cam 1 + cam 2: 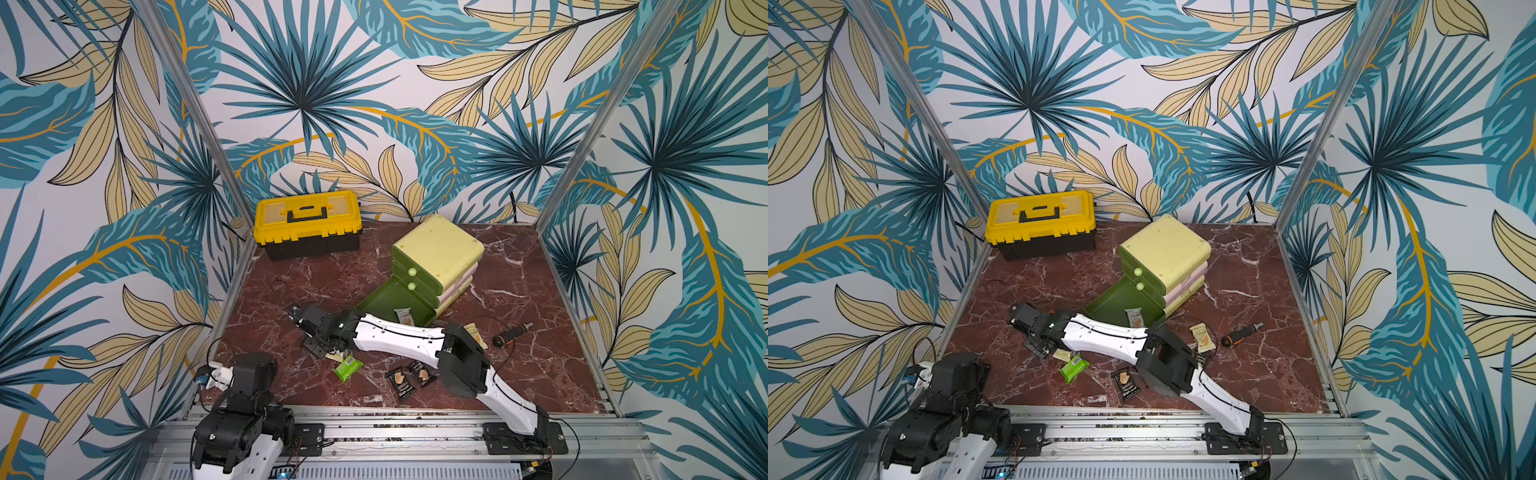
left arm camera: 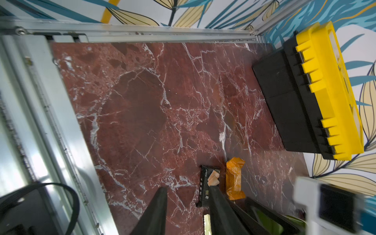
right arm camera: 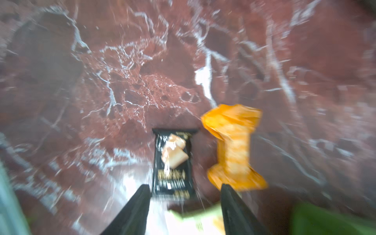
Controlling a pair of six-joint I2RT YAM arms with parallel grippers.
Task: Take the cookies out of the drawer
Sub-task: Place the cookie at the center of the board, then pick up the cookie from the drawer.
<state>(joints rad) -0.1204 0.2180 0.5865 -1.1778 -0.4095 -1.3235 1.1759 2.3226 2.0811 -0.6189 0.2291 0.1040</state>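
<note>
One pale yellow cookie packet [image 1: 404, 318] lies in the pulled-out green drawer [image 1: 376, 305] of the small drawer unit [image 1: 440, 249]. More cookies lie on the marble: a green one [image 1: 348, 368], two black ones [image 1: 400, 383] and a pale one [image 1: 1202, 338]. My right gripper [image 3: 184, 185] hangs open over the table, left of the drawer. A pale packet [image 3: 195, 218] lies loose below its spread fingers. A black packet [image 3: 173, 160] and an orange one [image 3: 234, 148] lie just beyond. My left gripper [image 2: 188, 188] is raised, open and empty.
A yellow and black toolbox [image 1: 307, 224] stands at the back left corner. A black-handled screwdriver [image 1: 511, 334] lies right of the drawer unit. The right arm [image 1: 399, 332] reaches across the table's middle. The left arm [image 1: 245, 374] is folded at the front left.
</note>
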